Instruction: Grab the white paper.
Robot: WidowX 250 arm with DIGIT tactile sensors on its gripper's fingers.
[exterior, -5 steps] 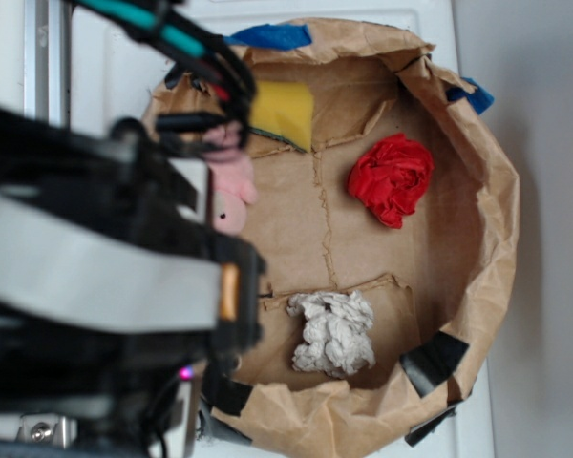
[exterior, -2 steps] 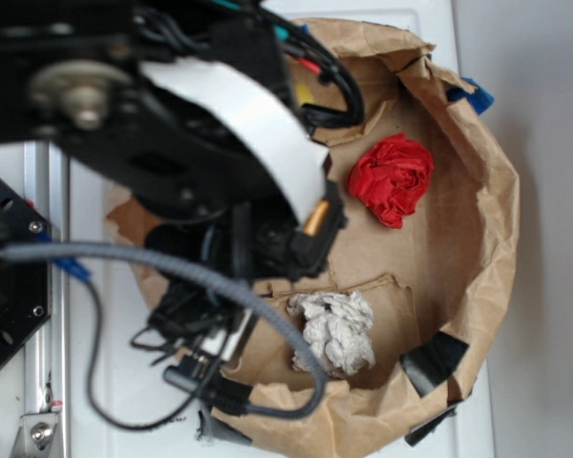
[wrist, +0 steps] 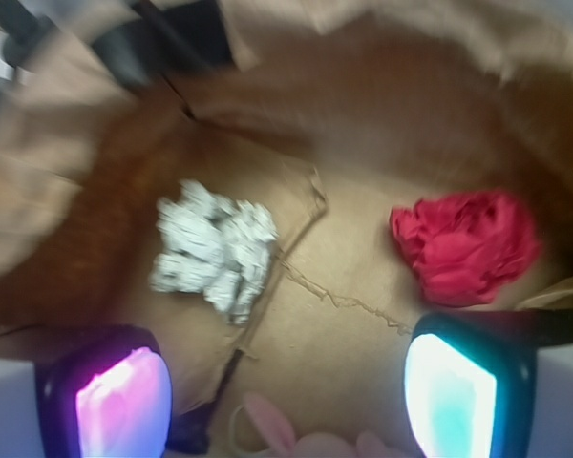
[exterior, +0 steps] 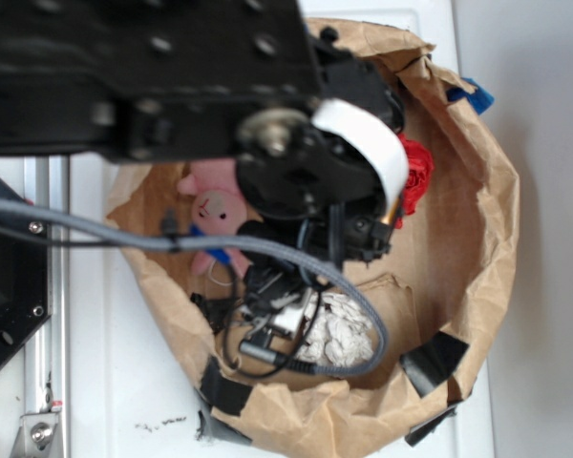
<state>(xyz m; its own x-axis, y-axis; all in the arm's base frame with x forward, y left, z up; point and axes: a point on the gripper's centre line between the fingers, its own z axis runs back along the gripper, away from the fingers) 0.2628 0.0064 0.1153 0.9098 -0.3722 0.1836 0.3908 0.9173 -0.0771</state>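
Note:
The white paper (wrist: pixel 216 247) is a wrinkled greyish wad on the cardboard floor of the brown paper basin, ahead and left of my gripper (wrist: pixel 285 391) in the wrist view. My gripper is open, its pads (wrist: pixel 124 401) wide apart with mostly bare cardboard between them. In the exterior view the arm covers part of the wad; most of the white paper (exterior: pixel 344 329) shows under the cables. My gripper hovers above the floor, apart from the paper.
A red wrinkly wad (wrist: pixel 466 245) lies ahead to the right, partly hidden in the exterior view (exterior: pixel 417 175). A pink plush bunny (exterior: pixel 220 215) sits by the basin's left wall. The paper basin's raised rim (exterior: pixel 497 219) rings everything.
The arm has swung right and into the basin, now covering the yellow piece and parts of the white and red wads; the bunny has come back into view.

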